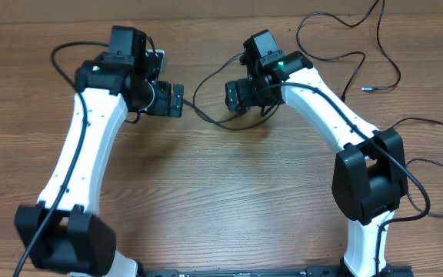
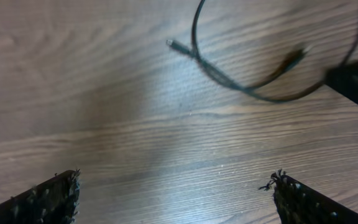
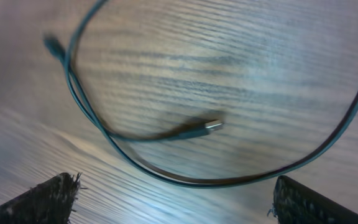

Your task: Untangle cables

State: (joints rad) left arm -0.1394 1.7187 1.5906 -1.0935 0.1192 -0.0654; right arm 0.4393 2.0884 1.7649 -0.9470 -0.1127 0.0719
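Currently, the left pincer [image 2: 176, 186] is wide open and holds nothing; bare worktop [image 2: 104, 124] shows between its fingers [image 2: 48, 199]. The right pincer [image 3: 176, 186] is likewise wide open and grips nothing. The two pincers face each other at the far middle of the worktop, near but apart. The cables [image 1: 206, 108] lie on the worktop. One loop lies between the pincers and passes beneath the right one. In the right wrist view, two strands curve across just ahead of the fingertips, and a plug [image 3: 211, 126] with a silver tip rests inside the curve. Further cables trail toward the far right corner, well apart from both pincers; one ends in a second plug [image 1: 366, 88] near the right arm.
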